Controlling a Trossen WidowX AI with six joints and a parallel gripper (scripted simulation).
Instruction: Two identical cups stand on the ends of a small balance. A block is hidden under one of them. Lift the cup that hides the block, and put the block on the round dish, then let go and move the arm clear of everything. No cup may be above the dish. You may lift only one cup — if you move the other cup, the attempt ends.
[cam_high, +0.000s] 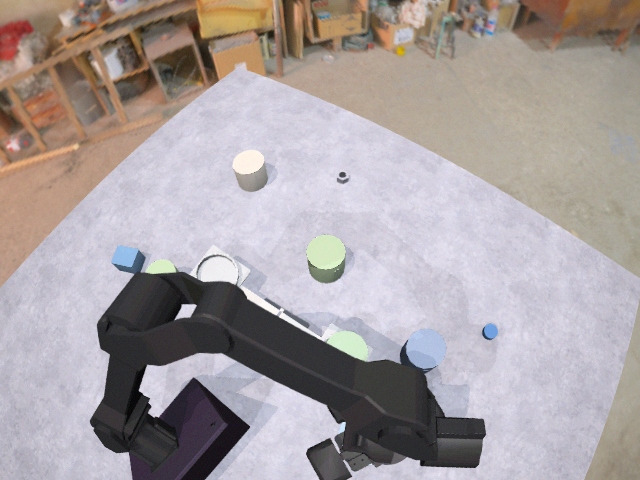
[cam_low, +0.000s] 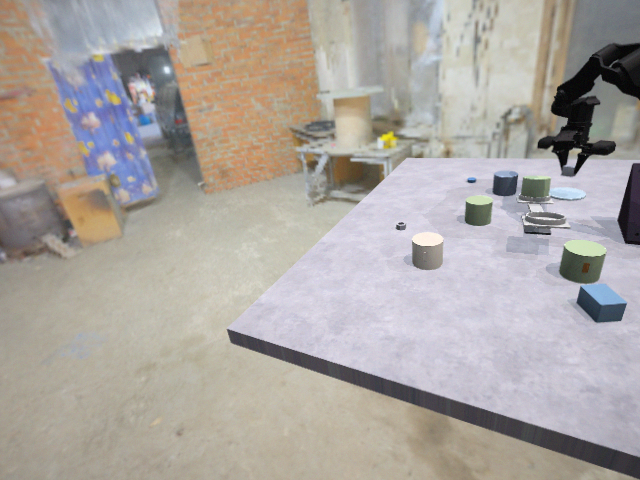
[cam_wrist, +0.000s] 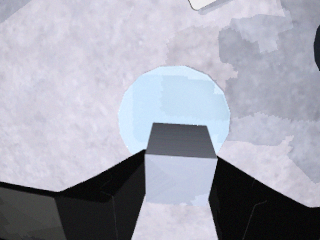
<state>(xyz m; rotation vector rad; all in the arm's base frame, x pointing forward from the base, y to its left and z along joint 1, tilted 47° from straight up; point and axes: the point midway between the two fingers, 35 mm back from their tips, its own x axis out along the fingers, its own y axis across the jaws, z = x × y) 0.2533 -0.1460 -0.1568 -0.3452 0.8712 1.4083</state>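
You are holding the pale grey block (cam_low: 568, 170) (cam_wrist: 181, 177) between the fingers of the hand (cam_high: 356, 457) (cam_low: 568, 166) (cam_wrist: 178, 159), which is gripping it above the worktop (cam_high: 289, 118) (cam_low: 372, 289) (cam_wrist: 60, 100). In the wrist view the block is overlapping the lower edge of the round light-blue dish (cam_high: 342, 427) (cam_low: 567, 193) (cam_wrist: 175, 95); in the exterior view it is hanging clear above the surface. The dish is lying flat, mostly hidden by the arm (cam_high: 299, 346) (cam_low: 584, 77) in the top view.

In that same top view, you are seeing a green cup (cam_high: 347, 345) (cam_low: 535, 186) standing on the right end of the balance (cam_high: 263, 301) (cam_low: 535, 208), while the left pan (cam_high: 217, 271) (cam_low: 545, 219) is lying uncovered. A second green cup (cam_high: 161, 267) (cam_low: 581, 260) is standing on the worktop left of that pan, near a blue box (cam_high: 127, 259) (cam_low: 602, 302). A green cylinder (cam_high: 325, 258) (cam_low: 478, 210) is standing on the balance's far side, and a blue cylinder (cam_high: 424, 348) (cam_low: 505, 183) is standing to the right of the cup on the balance. Farther off, a beige cylinder (cam_high: 249, 170) (cam_low: 427, 251) is standing left of a small nut (cam_high: 342, 177) (cam_low: 401, 225).
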